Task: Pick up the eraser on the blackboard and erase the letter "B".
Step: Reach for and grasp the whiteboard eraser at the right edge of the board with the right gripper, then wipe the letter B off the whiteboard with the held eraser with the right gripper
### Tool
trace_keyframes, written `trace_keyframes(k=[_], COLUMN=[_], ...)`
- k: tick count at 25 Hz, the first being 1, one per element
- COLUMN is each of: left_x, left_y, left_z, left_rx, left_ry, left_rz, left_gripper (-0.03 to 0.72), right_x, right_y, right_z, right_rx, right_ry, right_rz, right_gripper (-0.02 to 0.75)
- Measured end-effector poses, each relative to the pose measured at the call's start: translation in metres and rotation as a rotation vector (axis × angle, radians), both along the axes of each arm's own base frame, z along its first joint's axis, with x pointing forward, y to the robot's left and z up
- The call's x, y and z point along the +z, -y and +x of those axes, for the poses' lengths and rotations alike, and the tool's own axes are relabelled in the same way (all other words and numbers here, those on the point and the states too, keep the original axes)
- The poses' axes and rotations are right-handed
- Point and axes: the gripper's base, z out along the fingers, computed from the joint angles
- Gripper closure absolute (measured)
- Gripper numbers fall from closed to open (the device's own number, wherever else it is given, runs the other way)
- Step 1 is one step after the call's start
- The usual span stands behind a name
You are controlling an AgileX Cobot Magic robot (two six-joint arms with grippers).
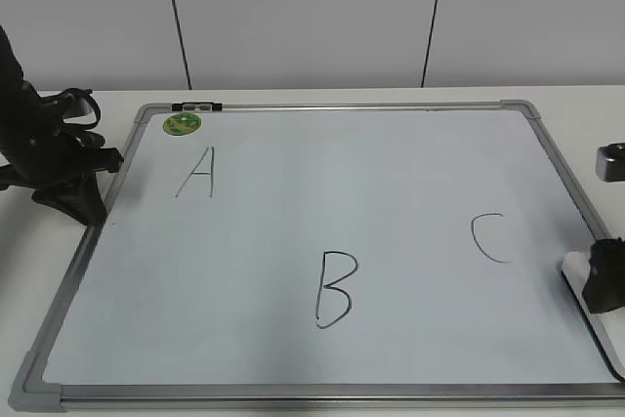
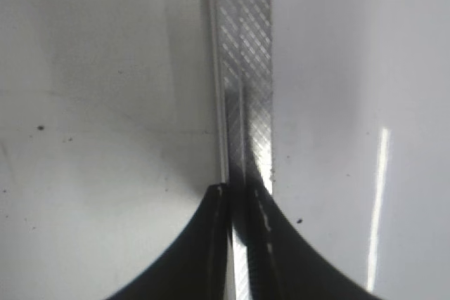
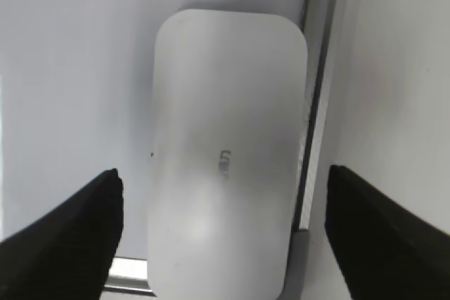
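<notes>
The blackboard is a white dry-erase board with a grey frame, lying flat on the table. The letter "B" is drawn in thin black marker near the board's front middle. The eraser, a white rounded block with a small grey marking, lies at the board's right edge against the frame; a bit of it shows in the exterior view. My right gripper is open and straddles the eraser, one finger on each side, not touching it; it also shows in the exterior view. My left gripper is shut and empty over the board's left frame.
A handwritten "A" is at the back left and a "C" at the right, close to the eraser. A green round magnet sits at the back left corner. The left arm rests at the board's left edge.
</notes>
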Motion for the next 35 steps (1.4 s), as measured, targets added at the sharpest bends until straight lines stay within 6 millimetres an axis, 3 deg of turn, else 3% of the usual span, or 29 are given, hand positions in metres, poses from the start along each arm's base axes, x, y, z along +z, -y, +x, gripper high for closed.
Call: trace_keyframes(k=[9,15,18,28,35], left_x=[0.000,0.000,0.000,0.000,0.000], left_y=[0.000,0.000,0.000,-0.001,-0.001], left_z=[0.000,0.000,0.000,0.000,0.000], left_rx=[0.002,0.002,0.002,0.003,0.003], left_ry=[0.000,0.000,0.000,-0.002,-0.002], left_rz=[0.000,0.000,0.000,0.000,0.000], left_gripper=[0.657,0.657,0.657,0.657,0.657], right_x=[-0.027,-0.030,-0.028,0.000,0.028], right_y=[0.000,0.001,0.000,-0.002,-0.018], right_z=[0.009,0.013,0.014,0.027,0.041], right_rx=[-0.002,-0.002,-0.003,-0.005,0.005], right_ry=[-0.054,-0.058,-0.071,-0.159,-0.167], right_rz=[-0.001,-0.001,0.002,0.032,0.108], right_gripper=[0.071,0.195,0.202,0.203,0.204])
